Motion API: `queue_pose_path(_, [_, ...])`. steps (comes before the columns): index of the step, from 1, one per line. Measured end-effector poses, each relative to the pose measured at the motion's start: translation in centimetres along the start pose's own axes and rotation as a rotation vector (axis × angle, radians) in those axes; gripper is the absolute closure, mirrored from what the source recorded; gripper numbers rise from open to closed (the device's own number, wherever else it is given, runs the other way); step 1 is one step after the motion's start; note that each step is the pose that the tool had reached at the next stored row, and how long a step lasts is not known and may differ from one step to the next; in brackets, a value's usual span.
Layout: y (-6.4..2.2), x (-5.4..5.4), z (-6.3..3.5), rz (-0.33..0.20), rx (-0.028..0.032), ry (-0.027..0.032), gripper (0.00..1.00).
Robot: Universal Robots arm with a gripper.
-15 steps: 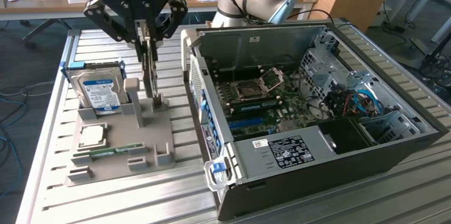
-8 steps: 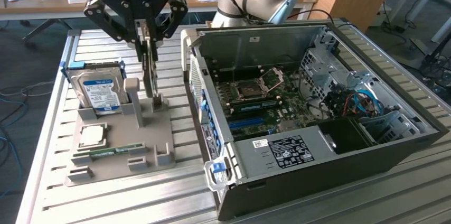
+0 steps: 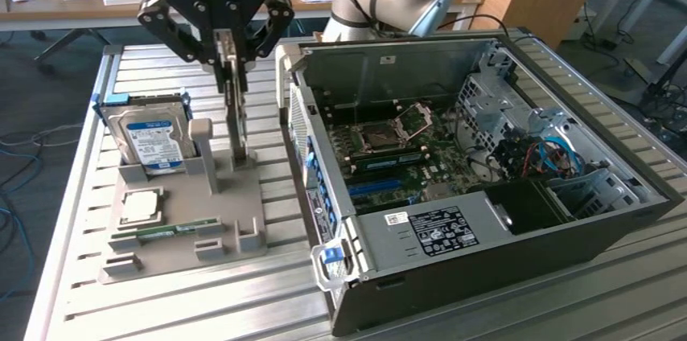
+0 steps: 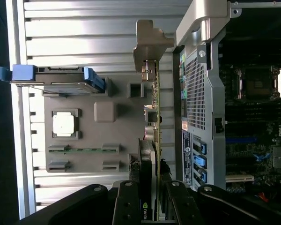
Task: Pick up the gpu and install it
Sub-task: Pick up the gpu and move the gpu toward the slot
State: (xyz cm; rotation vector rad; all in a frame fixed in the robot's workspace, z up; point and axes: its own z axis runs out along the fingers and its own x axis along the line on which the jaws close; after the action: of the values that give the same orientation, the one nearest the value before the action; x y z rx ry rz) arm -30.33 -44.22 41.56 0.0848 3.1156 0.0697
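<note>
while the open computer case (image 3: 516, 277), a dark metal box lying on its side with its motherboard (image 3: 397, 156) bared, sits on the exterior view's right, the step in hand looks like the pick-up. it rests on a ribbed aluminium table (image 3: 161, 309), beside a matte grey parts tray (image 3: 241, 204). a thick blue-labelled hard drive (image 3: 150, 136) stands in the tray. the gpu (image 3: 238, 116), a thin flat dark board with a silvery bracket (image 4: 150, 40), stands upright at its tray slot, just beside the case wall; whether its lower edge is free i cannot tell. the gripper (image 3: 228, 50) is clamped on the card's upper edge. my guess: the next move calls for a straight, untilted lift clear of the slot. a square processor (image 3: 140, 206) lies flat and a slim green memory stick (image 3: 172, 231) stands on its long edge.
</note>
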Motion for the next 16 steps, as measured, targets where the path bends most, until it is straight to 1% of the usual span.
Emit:
queue_pose_path(6, [0.07, -1.4, -0.04, 0.000, -0.0026, 0.0001, 0.74])
queue_pose_path(11, [0.15, -2.6, -0.12, 0.000, -0.0070, 0.0004, 0.74])
queue_pose_path(16, [0.22, -4.0, -0.10, 0.000, -0.0101, 0.0006, 0.74])
